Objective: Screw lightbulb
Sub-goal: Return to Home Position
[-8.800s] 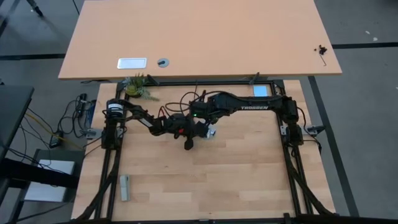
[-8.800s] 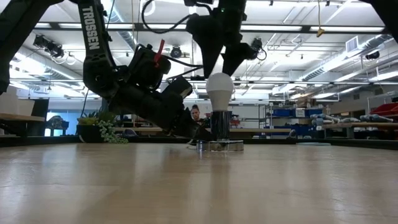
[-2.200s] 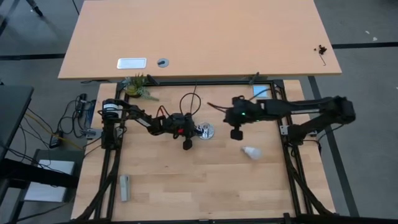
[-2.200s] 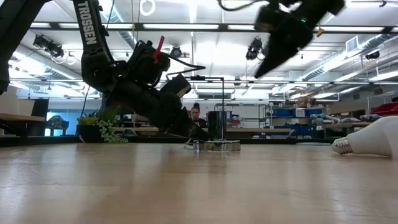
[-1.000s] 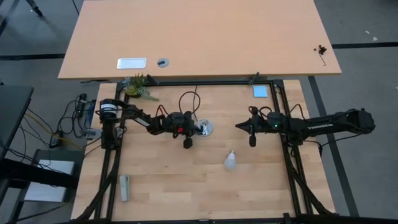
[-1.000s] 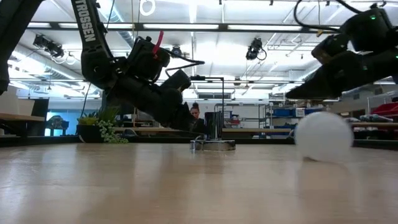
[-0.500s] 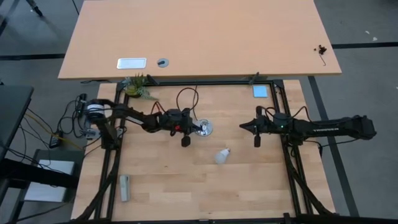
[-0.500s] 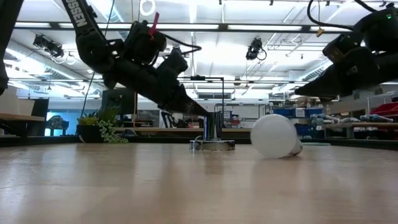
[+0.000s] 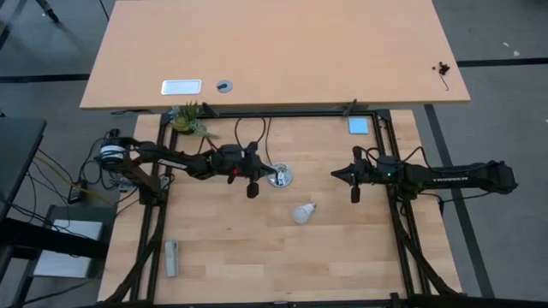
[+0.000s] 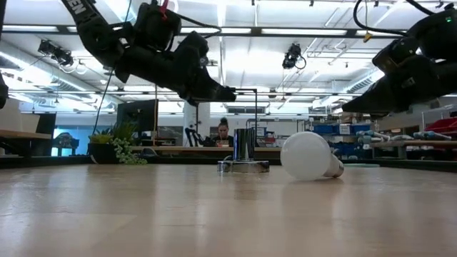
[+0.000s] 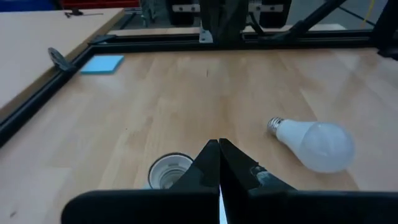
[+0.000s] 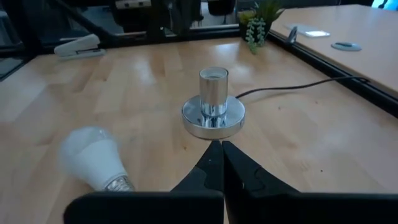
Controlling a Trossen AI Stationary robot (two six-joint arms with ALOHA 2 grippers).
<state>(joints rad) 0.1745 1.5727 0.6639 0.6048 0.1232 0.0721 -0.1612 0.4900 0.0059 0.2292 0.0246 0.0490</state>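
The frosted-white lightbulb [image 9: 300,212] lies on its side on the wooden table, its metal base pointing toward the far right; it also shows in the low view [image 10: 307,155]. The shiny silver socket [image 9: 280,177] stands upright on its round base, its opening up. My left gripper [image 9: 267,174] is shut and hangs in the air just left of the socket, above its top [image 10: 230,93]. My right gripper [image 9: 335,174] is shut, hovering right of the socket and pointing at it. Neither gripper touches anything.
The socket's thin black cord [image 9: 257,137] loops toward the far edge. A grey stapler [image 9: 171,257] lies near the front left, a small plant [image 9: 187,120] at the far left, and a blue note [image 9: 358,125] at the far right. Black frame rails [image 9: 402,231] border the table.
My left gripper has risen from the socket's base to above its top, staying shut. The lightbulb has rolled a short way toward the table's left and turned, then slowed. My right gripper has shifted toward the right.
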